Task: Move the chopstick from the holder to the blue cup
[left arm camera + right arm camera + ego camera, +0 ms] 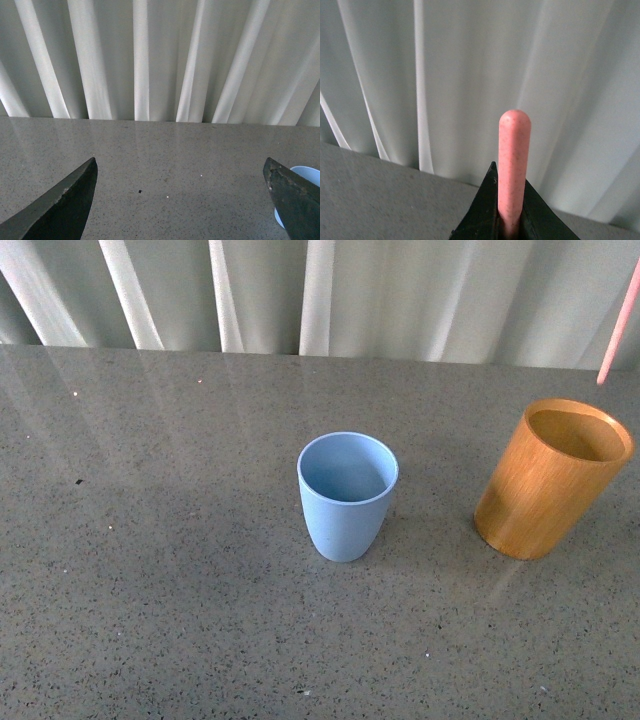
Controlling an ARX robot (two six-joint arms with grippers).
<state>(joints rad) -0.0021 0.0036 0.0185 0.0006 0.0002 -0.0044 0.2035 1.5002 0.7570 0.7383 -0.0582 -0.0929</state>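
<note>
The light blue cup stands upright and empty at the table's middle. To its right stands the orange-brown wooden holder, its inside empty as far as it shows. A pink chopstick hangs in the air above the holder at the front view's right edge, its lower tip clear of the rim. My right gripper is shut on the chopstick, whose rounded end sticks out past the fingertips; the gripper itself is outside the front view. My left gripper is open over bare table, with the blue cup just behind one fingertip.
A grey speckled stone table runs under everything. White pleated curtains hang along its far edge. A small dark speck lies on the table at the left.
</note>
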